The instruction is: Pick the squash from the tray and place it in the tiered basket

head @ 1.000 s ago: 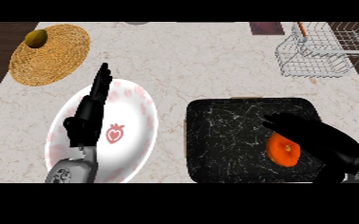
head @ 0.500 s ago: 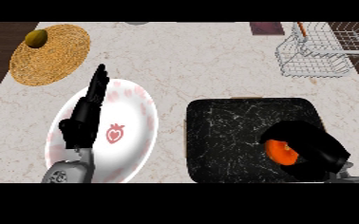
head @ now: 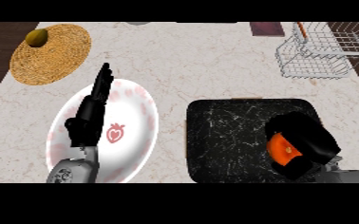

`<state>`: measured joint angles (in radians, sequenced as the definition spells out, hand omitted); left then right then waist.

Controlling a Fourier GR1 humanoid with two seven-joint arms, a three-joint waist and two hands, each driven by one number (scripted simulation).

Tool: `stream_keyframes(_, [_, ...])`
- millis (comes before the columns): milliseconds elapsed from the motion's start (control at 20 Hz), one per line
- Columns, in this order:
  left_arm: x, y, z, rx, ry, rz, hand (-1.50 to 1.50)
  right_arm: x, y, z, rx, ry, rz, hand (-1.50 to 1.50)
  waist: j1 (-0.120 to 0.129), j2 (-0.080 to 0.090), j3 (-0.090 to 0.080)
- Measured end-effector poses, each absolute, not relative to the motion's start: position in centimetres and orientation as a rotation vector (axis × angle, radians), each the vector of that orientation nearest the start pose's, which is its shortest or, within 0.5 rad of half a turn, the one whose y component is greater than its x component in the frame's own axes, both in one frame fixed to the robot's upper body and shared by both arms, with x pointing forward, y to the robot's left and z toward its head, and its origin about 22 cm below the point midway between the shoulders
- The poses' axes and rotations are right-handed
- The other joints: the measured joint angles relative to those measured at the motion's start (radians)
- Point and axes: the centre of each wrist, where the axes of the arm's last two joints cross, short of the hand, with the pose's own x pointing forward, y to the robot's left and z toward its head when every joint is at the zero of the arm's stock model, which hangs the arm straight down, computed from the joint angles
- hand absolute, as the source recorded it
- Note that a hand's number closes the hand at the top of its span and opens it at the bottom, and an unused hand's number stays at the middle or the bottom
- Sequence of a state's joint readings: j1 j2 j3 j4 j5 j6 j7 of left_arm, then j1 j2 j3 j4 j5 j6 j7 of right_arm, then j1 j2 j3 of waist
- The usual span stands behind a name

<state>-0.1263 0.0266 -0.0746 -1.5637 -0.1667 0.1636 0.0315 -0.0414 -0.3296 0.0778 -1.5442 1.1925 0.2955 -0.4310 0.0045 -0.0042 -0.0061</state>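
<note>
From the head view I see a pale marbled tabletop (head: 203, 66) with a dark brown surface showing past its left edge. At far left lies a round woven straw mat (head: 56, 57) with a small olive-green fruit (head: 37, 37) on its far side; I can't make out what kind it is. At far right stands the white wire tiered basket (head: 312, 54). Nearer to me, on the left, is a white round plate with a red strawberry motif (head: 136, 123), and on the right a black speckled square tray (head: 231, 137). My left robot hand (head: 89, 114) rests over the plate, fingers straight and pointing away from me, holding nothing. My right robot hand (head: 308, 140) is at the tray's right side, its black fingers curled around the orange squash (head: 284, 149), which is partly hidden by them. The squash is at the tray, well apart from the basket; whether it is touching the tray surface I can't tell.
</note>
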Motion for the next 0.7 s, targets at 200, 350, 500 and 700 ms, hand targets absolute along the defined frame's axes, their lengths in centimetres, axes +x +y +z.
stream_keyframes(200, [27.1,20.1,2.8,0.19,-1.667,-0.111,0.0,26.1,-28.9,2.2,-0.843,-1.073,1.525,1.5,0.004,0.002,-0.003])
stream_keyframes(350, [27.1,20.2,3.1,0.184,-1.67,-0.115,0.0,27.4,-27.5,2.5,-0.96,-0.918,1.44,1.5,0.008,0.001,-0.002])
stream_keyframes(500, [27.3,20.5,3.4,0.19,-1.665,-0.112,0.0,28.4,-26.3,3.3,-1.07,-0.843,1.363,1.5,0.005,0.002,0.001])
stream_keyframes(700, [27.3,20.2,3.5,0.193,-1.662,-0.107,0.0,29.5,-25.0,6.8,-1.189,-0.828,1.258,1.5,-0.002,0.002,0.004])
